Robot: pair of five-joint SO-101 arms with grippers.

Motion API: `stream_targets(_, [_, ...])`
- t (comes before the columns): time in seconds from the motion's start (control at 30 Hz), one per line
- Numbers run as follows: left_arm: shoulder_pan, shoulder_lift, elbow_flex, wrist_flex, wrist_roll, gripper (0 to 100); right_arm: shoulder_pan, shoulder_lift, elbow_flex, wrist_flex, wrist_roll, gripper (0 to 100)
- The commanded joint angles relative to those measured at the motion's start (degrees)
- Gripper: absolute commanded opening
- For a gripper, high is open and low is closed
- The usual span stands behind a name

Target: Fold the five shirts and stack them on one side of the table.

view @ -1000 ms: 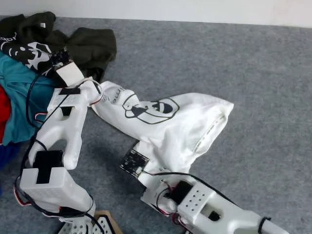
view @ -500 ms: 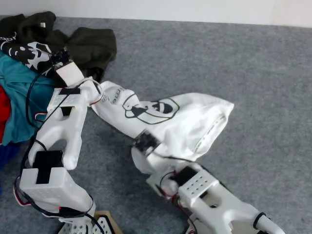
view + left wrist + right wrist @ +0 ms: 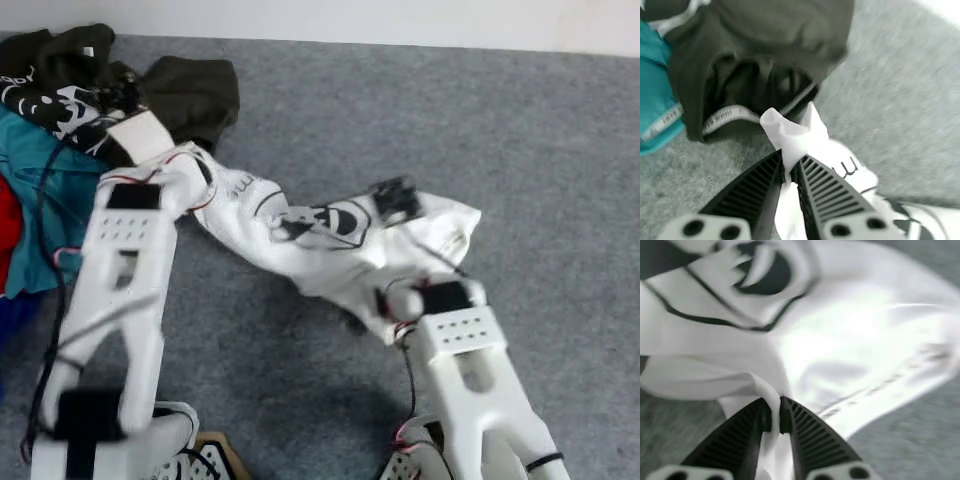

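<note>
A white shirt (image 3: pixel 330 245) with a black printed graphic lies stretched across the middle of the grey table. My left gripper (image 3: pixel 195 172) is shut on its end nearest the shirt pile; the left wrist view shows the gripper (image 3: pixel 790 172) pinching a peak of white cloth (image 3: pixel 790 132) in front of a dark olive shirt (image 3: pixel 765 55). My right gripper (image 3: pixel 381 276) sits over the shirt's other half, partly wrapped in cloth. In the right wrist view that gripper (image 3: pixel 775 412) is shut on a fold of the white shirt (image 3: pixel 850 340), just beneath the graphic (image 3: pixel 760 275).
The other shirts are heaped at the far left: the dark olive one (image 3: pixel 195 90) with a white print, a teal one (image 3: pixel 35 195), with red (image 3: pixel 6 235) and blue (image 3: pixel 10 310) at the edge. Bare grey carpet (image 3: pixel 540 150) covers the right half.
My right arm swung right and away from the near edge, carrying its pinched fold over the shirt toward the right side. The left arm rose and shifted slightly farther, drawing the shirt taut.
</note>
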State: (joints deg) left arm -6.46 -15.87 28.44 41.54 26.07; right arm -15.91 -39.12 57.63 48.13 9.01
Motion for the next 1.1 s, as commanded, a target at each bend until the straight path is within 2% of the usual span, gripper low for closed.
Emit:
stream_targets(0.0, [-0.04,-11.91,1.63,0.18,0.53,1,8.04,-0.40,-7.87,1.01,0.26,0.5])
stream_targets(0.13, [-2.15,-15.69,1.89,0.18,0.53,1,11.91,-0.40,-12.18,1.10,0.18,0.5])
stream_targets(0.3, [-3.03,-15.69,4.26,0.18,0.35,2,15.52,-0.40,-14.37,1.10,-4.22,0.5])
stream_targets(0.37, [-3.03,-15.78,6.11,0.35,0.44,7,15.78,-0.40,-14.29,1.10,-4.22,0.5])
stream_targets(0.5, [-2.51,-15.78,10.95,0.18,1.32,26,15.43,-0.40,-14.11,1.01,-4.48,0.5])
stream_targets(0.57, [-2.95,-15.78,12.44,0.09,4.48,30,15.34,-0.40,-14.02,0.75,-4.48,0.5])
stream_targets(0.77, [-6.37,-15.96,13.58,-1.67,5.71,30,15.69,-0.13,-13.76,-3.21,-4.48,0.5])
stream_targets(1.07, [-6.37,-16.22,18.07,0.70,5.54,30,16.75,0.31,-13.76,-13.49,-4.22,0.5])
